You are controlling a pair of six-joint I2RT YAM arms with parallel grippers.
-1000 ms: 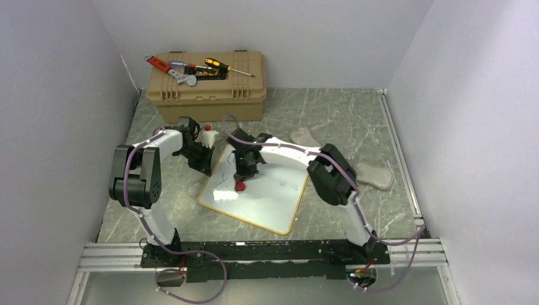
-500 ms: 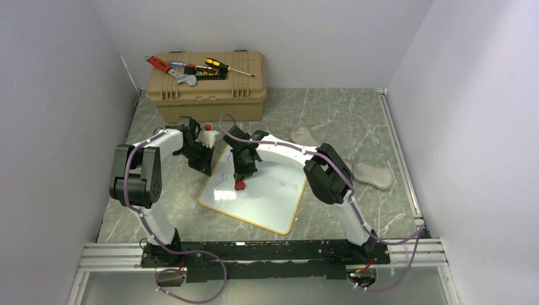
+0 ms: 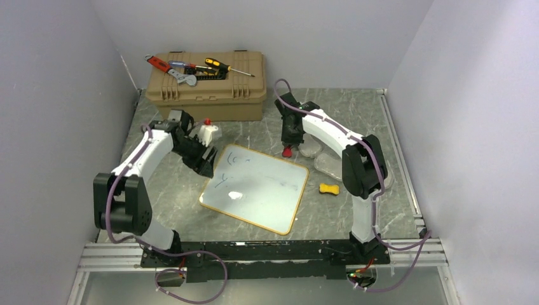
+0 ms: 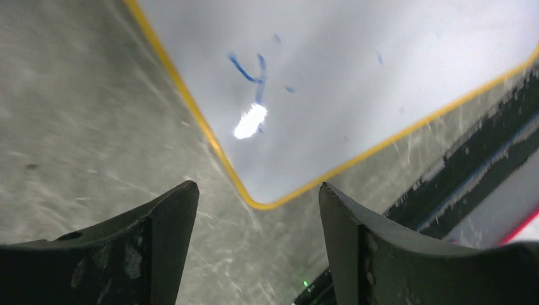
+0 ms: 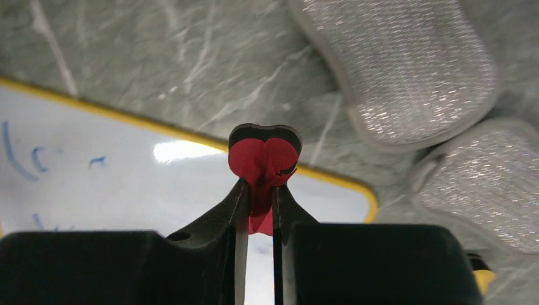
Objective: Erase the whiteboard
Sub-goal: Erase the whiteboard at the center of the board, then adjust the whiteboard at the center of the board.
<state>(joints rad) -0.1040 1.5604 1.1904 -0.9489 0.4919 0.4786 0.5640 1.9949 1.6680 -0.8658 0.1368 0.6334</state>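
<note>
The whiteboard (image 3: 257, 194) lies flat mid-table, orange-framed, with faint blue marks (image 3: 230, 160) near its left side. Its near corner and a blue stroke (image 4: 251, 68) show on the whiteboard (image 4: 356, 76) in the left wrist view. My left gripper (image 3: 204, 166) sits at the board's left edge, open and empty; the gripper (image 4: 257, 203) has bare table between its fingers. My right gripper (image 3: 290, 145) is off the board's far right corner, shut on a red heart-shaped eraser (image 3: 288, 152). In the right wrist view the eraser (image 5: 264, 159) sticks out beyond the gripper (image 5: 257, 190), above the whiteboard (image 5: 127, 184) edge.
A tan toolbox (image 3: 206, 89) with screwdrivers and a wrench on top stands at the back. A white bracket with a red part (image 3: 207, 132) is on the left gripper. Grey sparkly pads (image 5: 407, 70) (image 3: 332, 165) and a small yellow piece (image 3: 328, 189) lie right of the board.
My right arm lifted the red eraser off the board's middle and swung it back and right, past the far corner. My left gripper opened and rose.
</note>
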